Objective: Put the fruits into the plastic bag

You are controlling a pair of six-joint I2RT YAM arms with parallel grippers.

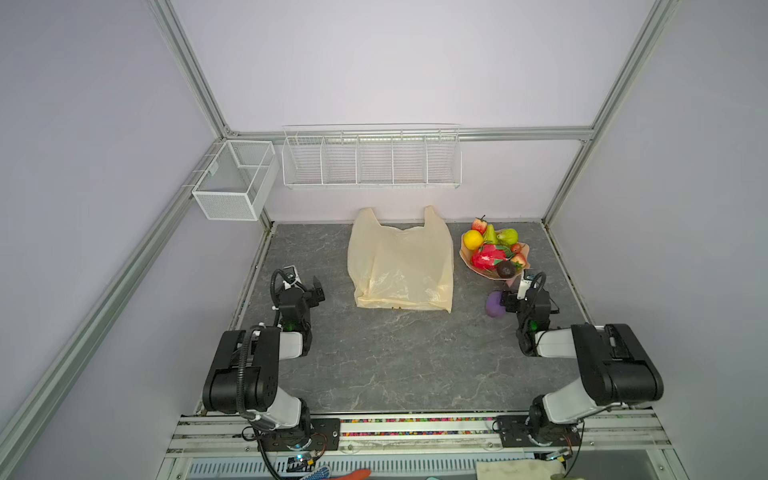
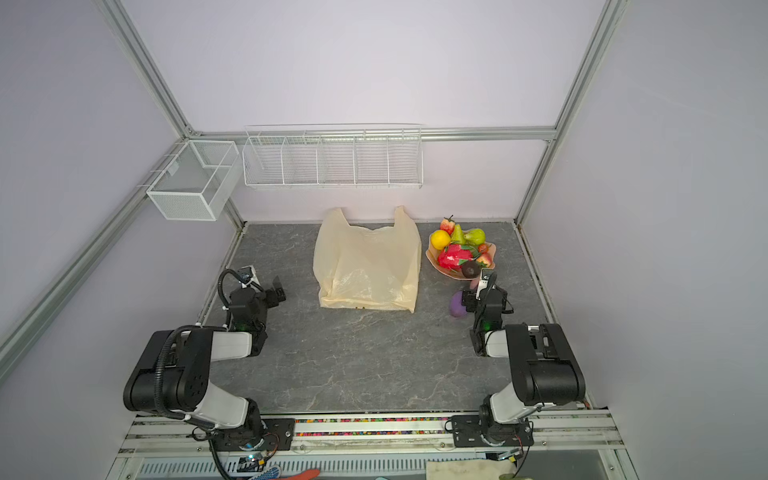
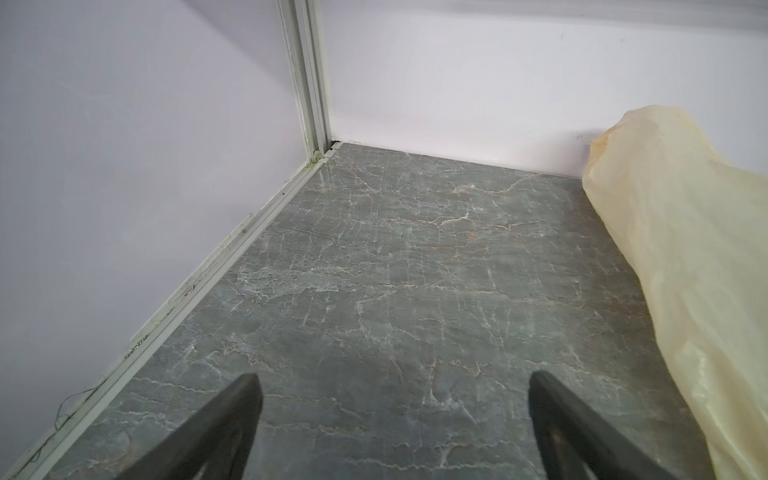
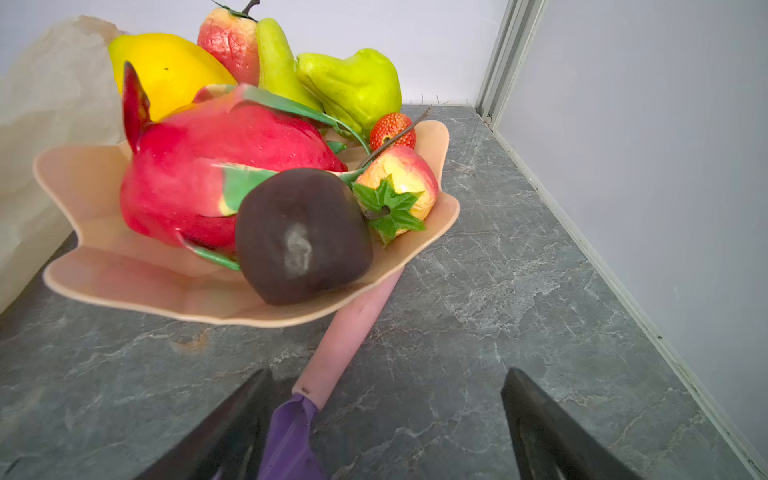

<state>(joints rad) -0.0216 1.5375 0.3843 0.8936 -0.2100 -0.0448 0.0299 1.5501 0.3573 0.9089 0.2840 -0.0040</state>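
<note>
On the pink dish point(image 4: 104, 266) rim nearest the spread, empty right gripper point(image 4: 386, 374), the dark round fruit point(image 4: 303, 237) looks light, rigid, slick: pinch across its middle

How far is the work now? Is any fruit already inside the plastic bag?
Done: nothing yet. All the fruits sit in the pink dish, and the plastic bag lies flat on the table with no fruit showing through it. In hand: nothing; the left tool and the right tool are open and empty, the right one near the dish. Left: every fruit must go into the bag.
</note>
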